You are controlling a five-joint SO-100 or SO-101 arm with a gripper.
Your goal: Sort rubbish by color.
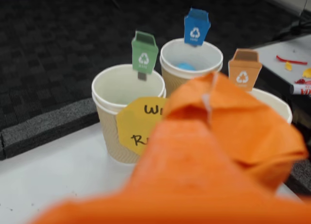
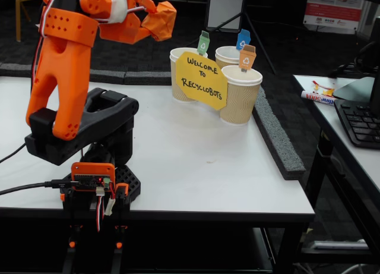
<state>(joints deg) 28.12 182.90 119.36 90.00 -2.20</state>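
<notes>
The pincer (image 2: 155,15) grips the orange wad (image 2: 162,19), raised left of the cups (image 2: 240,94).

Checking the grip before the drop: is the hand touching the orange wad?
Touching. The fixed view shows the hand clamped on the orange wad, lifted above the table.

Three paper cups (image 2: 240,95) stand clustered at the far edge of a white table (image 2: 196,167), each with a small bin-shaped tag: green (image 1: 144,51), blue (image 1: 196,27) and orange (image 1: 244,69). A yellow sign (image 2: 203,80) reading "Welcome to Recyclobots" leans against the front of the cups. On a second table to the right in the fixed view lie a marker (image 2: 318,98) and a keyboard (image 2: 359,122).
</notes>
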